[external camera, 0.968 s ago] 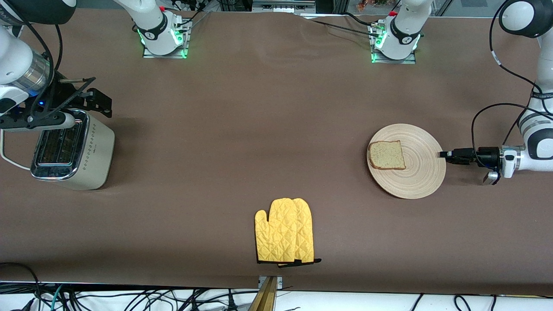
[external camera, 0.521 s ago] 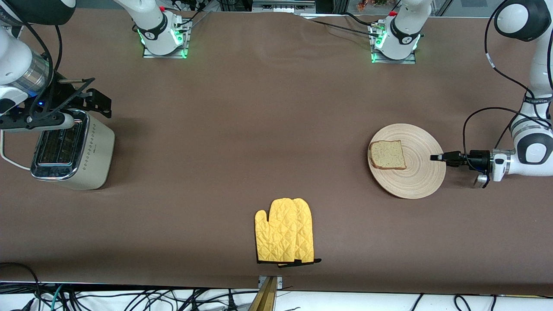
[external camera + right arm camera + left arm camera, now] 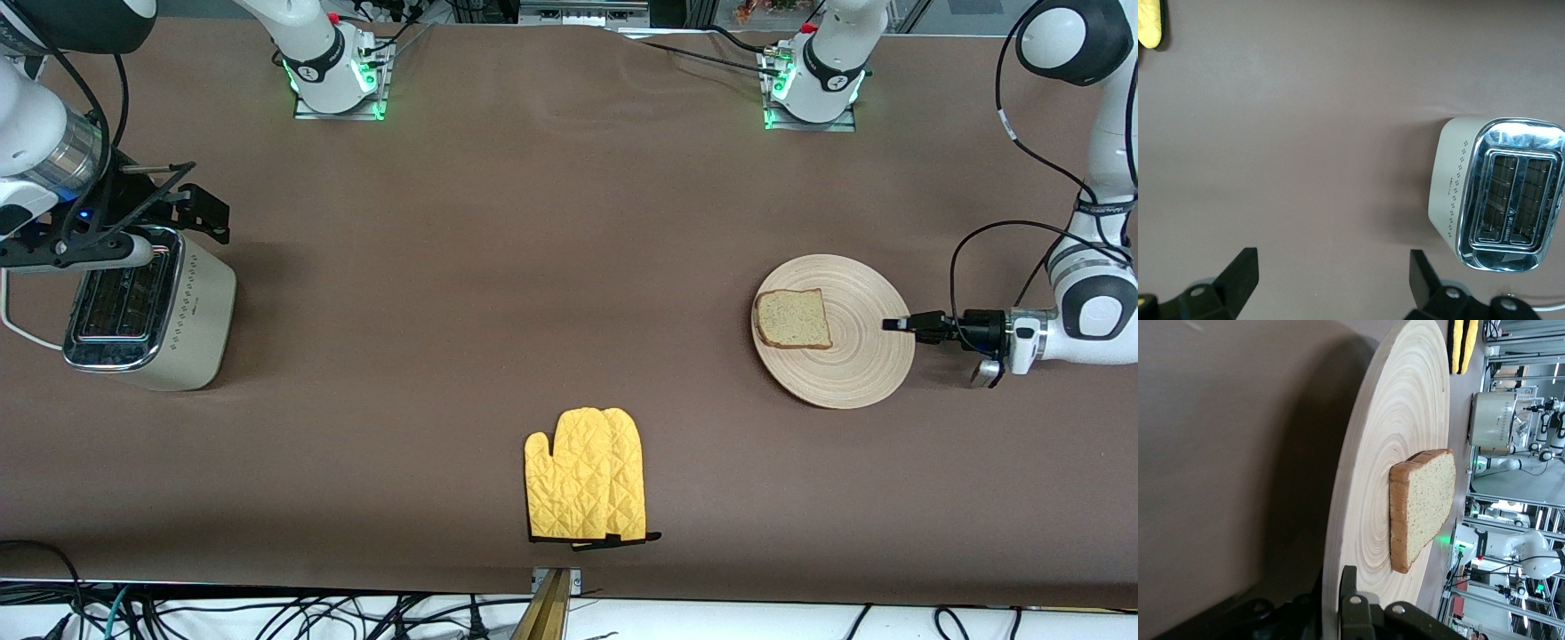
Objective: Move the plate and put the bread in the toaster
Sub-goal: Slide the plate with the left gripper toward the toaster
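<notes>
the left arm comes in low and level from its end of the table, wrist bent so the left gripper [image 3: 893,324] lies flat along the tabletop. its fingers are pinched tight on the rim of the plate [image 3: 853,369] at the edge toward the left arm's end. in the left wrist view the rim runs down between the dark finger parts [image 3: 1355,613], though the contact itself is cut off at the picture's border, so how deep the bite goes is hard to say.

the right arm waits with its wrist over the toaster [image 3: 151,316], at the right arm's end of the table. the right gripper [image 3: 1335,277] hangs in the air with its fingers spread wide and nothing between them; below it is bare brown table [image 3: 498,267] just beside the toaster. in the front view the wrist and its cables cover part of the toaster's chrome top.

the bread [image 3: 793,318] lies flat on the plate, toward the rim away from the pinched edge, well apart from the left gripper's fingertips. the plate seems to rest flat on the table, though a slight lift at the gripped edge cannot be ruled out.

a yellow oven mitt [image 3: 587,476] lies near the table's edge closest to the front camera, between the two ends, nearer that camera than plate and toaster.
</notes>
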Controlling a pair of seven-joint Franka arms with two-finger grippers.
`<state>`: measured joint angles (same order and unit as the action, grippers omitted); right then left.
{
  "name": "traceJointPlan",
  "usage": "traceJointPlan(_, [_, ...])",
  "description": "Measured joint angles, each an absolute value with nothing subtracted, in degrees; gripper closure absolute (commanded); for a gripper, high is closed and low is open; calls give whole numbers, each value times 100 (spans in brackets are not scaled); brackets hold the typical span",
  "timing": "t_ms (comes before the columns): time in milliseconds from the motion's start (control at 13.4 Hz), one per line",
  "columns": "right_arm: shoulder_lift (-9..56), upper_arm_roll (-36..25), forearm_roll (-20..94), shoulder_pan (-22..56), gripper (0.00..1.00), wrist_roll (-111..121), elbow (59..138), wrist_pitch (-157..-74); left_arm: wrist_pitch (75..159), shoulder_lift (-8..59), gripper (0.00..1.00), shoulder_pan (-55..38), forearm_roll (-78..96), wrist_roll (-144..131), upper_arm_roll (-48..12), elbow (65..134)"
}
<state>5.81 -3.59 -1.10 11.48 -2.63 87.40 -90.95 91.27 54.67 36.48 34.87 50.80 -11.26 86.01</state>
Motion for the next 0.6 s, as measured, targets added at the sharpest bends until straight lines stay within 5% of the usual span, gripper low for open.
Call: traceJointPlan(596, [584,-355,-118,1160,0,-257,8740,-9099,9827,5364,100,2531,4310,4617,-1602,9317])
